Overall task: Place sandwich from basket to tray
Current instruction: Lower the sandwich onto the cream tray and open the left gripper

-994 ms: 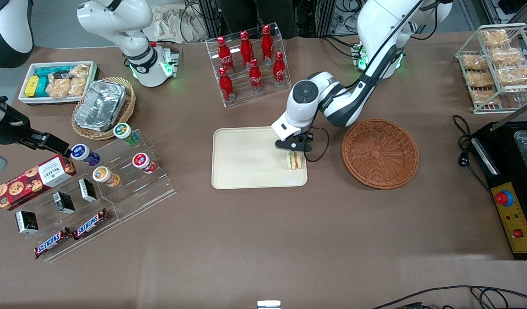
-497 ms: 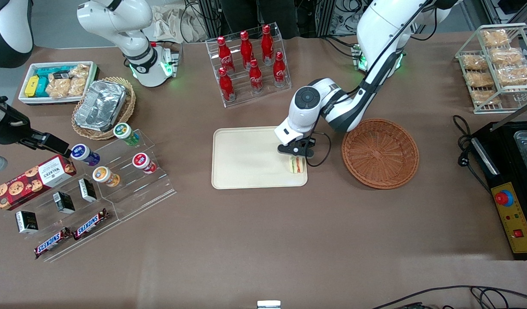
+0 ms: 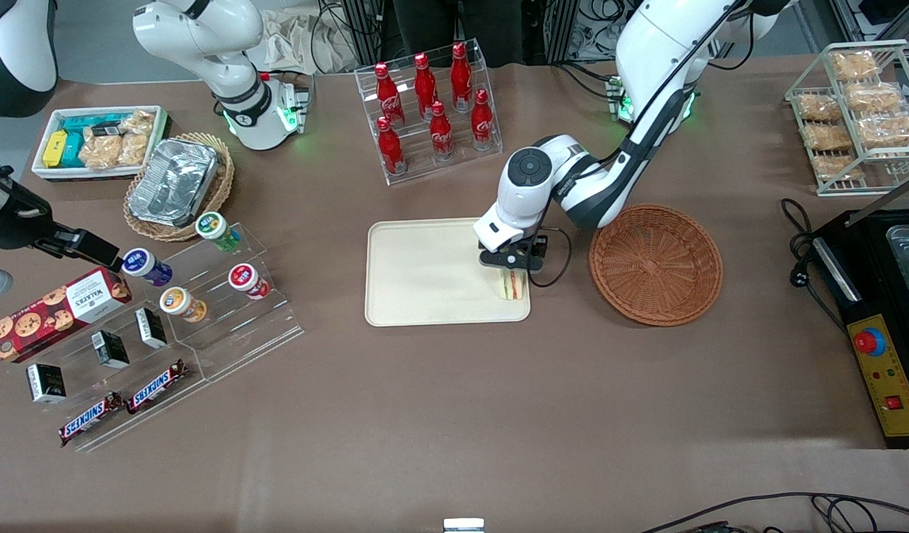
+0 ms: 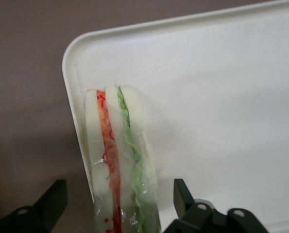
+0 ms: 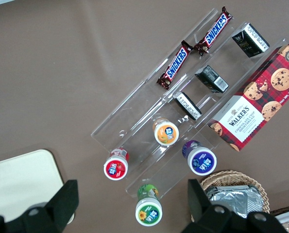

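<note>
A wide surface (image 3: 454,414) covered in brown material is seen from the front, with dark frames and cables at its edge farthest from the camera. Near its middle lies the cream tray (image 3: 425,274), and just beside it, toward the working arm's end, the reddish-brown wicker basket (image 3: 656,264) sits with nothing in it. The sandwich (image 3: 511,284) stands on edge on the tray, close to the rim nearest the basket. The hand (image 3: 511,260) is held directly over the sandwich; in the wrist view its fingers (image 4: 183,195) are spread apart on either side of the wedge (image 4: 121,160) without touching it. A clear rack of red cola bottles (image 3: 428,100) stands farther from the camera than the tray. Toward the parked arm's end, a tan basket with a foil container (image 3: 175,181) and a stepped clear display of snacks (image 3: 166,333) are set out.
</note>
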